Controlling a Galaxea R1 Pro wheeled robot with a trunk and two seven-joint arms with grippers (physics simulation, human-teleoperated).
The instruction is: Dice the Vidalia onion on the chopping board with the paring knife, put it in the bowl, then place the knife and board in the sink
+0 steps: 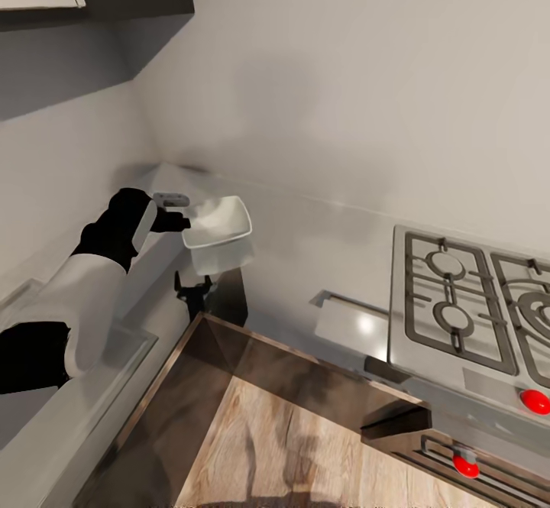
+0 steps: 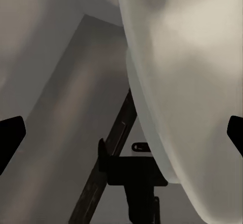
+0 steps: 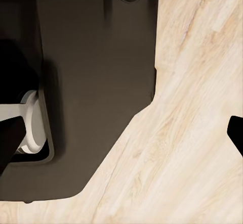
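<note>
- The bowl stands upright on the countertop (image 1: pixel 321 241), its hollow facing up; it is at the inner corner where two runs of worktop meet, well apart from the gas hob (image 1: pixel 477 302).
- Left gripper: open at the bowl's rim nearest the arm, not gripping it, as seen from the head camera. In the left wrist view the bowl's pale wall (image 2: pixel 187 82) looms close, with dark fingertips (image 2: pixel 10 133) at the frame edges.
- Right gripper: in the right wrist view its fingertips (image 3: pixel 235 133) stand wide apart with nothing between them, above pale wooden flooring (image 3: pixel 192 133) and the robot's dark base (image 3: pixel 96 82).
- Handling, as a judgement: the bowl looks rigid, smooth and glazed, so probably slippery and liable to chip if knocked against the worktop. A single-edge pinch would let it swing; a hold at the middle of one straight side, with the rim level, seems safest.
- Weight appears modest; whether anything lies in the bowl cannot be told.
- Below the bowl, a small dark fitting (image 1: pixel 192 291) stands at the counter's front edge; its identity is unclear.
</note>
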